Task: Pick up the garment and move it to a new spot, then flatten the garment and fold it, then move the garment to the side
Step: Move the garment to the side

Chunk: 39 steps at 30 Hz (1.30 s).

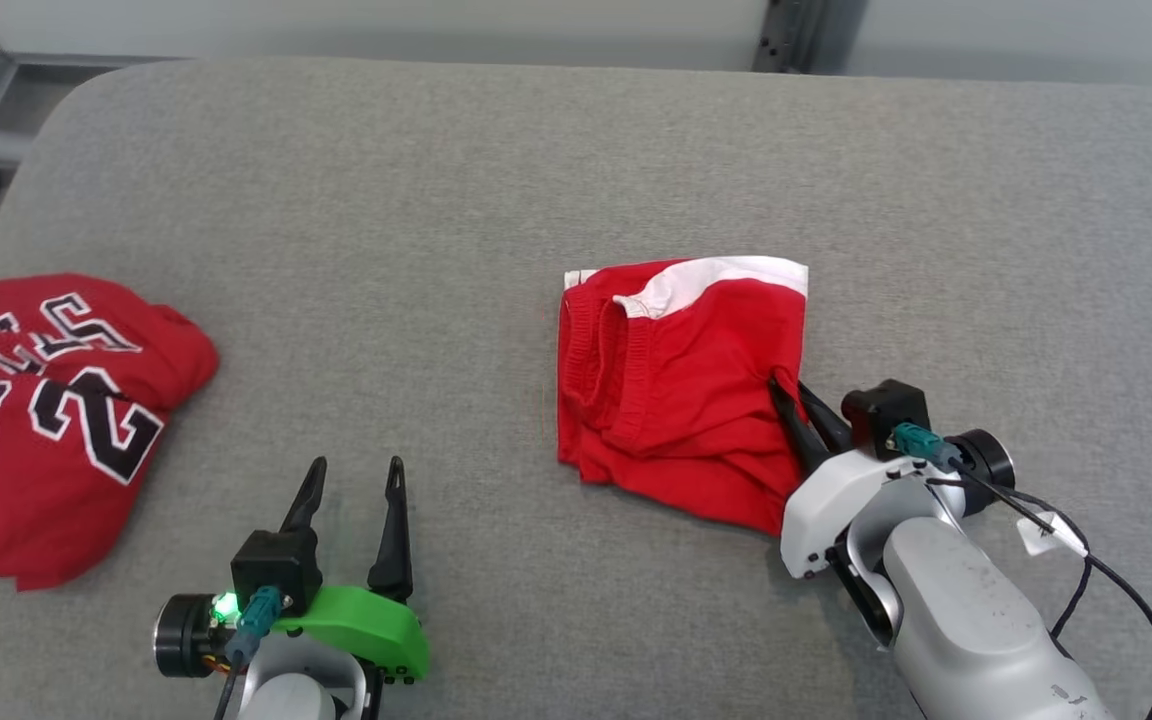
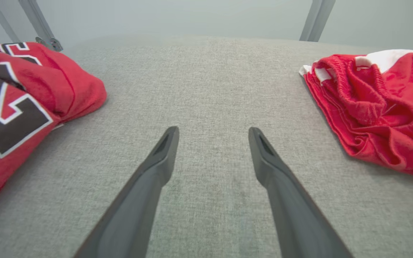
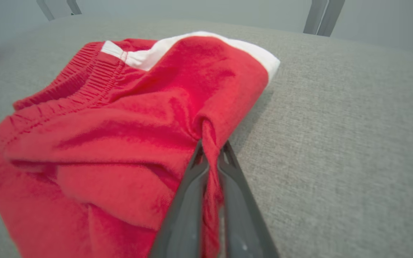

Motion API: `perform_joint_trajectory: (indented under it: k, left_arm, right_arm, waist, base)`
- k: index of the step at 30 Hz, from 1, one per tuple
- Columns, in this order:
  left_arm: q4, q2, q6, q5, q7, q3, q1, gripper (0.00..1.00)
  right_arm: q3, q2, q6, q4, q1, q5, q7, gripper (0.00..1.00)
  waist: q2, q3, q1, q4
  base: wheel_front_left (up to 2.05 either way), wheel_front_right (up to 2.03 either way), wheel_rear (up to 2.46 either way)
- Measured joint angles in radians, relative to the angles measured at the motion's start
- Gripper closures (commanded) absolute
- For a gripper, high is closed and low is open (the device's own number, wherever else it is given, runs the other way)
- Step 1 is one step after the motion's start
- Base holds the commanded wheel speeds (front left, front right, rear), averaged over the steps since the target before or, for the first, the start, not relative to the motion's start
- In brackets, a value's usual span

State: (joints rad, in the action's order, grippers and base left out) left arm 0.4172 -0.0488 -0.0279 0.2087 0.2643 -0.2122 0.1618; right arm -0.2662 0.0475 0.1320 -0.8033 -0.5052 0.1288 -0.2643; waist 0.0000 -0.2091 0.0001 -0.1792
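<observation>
Right gripper (image 1: 788,388), jaws clamped on a thin pinch at the three-o'clock edge of the folded red-and-white cloth shorts (image 1: 676,400); lifting may slip it free or unfold them.

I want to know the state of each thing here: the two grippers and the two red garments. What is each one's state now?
left gripper: open, holding nothing.
right gripper: shut on the red shorts, at their right edge.
red shorts: roughly folded, lying down, one bit of cloth pinched.
red jersey: bunched up at the left, untouched.
</observation>
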Motion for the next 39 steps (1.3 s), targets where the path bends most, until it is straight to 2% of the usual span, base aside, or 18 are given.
perform_joint_trajectory:
  k: [14, 26, 32, 36, 39]
  left_arm:
    - [0.013, 0.001, 0.038, -0.062, 0.0, -0.027, 0.054, 0.0]
    - [0.017, 0.002, 0.06, -0.098, 0.0, -0.029, 0.066, 0.0]
    - [0.016, 0.002, 0.068, -0.113, 0.0, -0.029, 0.073, 0.0]
    - [0.002, 0.002, 0.072, -0.132, 0.0, -0.032, 0.086, 0.0]
    - [-0.013, 0.002, 0.079, -0.145, 0.0, -0.035, 0.095, 0.0]
  right_arm:
    - [-0.012, 0.003, 0.0, 0.051, 0.032, 0.056, 0.0, 1.0]
    - [-0.081, 0.004, 0.0, 0.095, 0.053, 0.114, 0.0, 1.0]
    - [-0.082, 0.004, 0.0, 0.098, 0.054, 0.117, 0.0, 1.0]
    - [-0.068, 0.002, 0.0, 0.075, 0.029, 0.083, 0.0, 1.0]
    - [-0.021, 0.011, 0.0, 0.046, -0.014, 0.032, 0.0, 1.0]
  waist:
    - [0.0, 0.004, 0.0, 0.319]
    - [0.0, -0.012, 0.0, 0.584]
    - [0.0, -0.03, 0.0, 0.658]
    - [0.0, -0.053, 0.0, 0.663]
    - [0.0, -0.067, 0.0, 0.643]
  base:
    - [0.0, 0.0, 0.0]
    - [0.0, 0.0, 0.0]
    - [0.0, 0.0, 0.0]
    - [0.0, 0.0, 0.0]
    - [0.0, 0.0, 0.0]
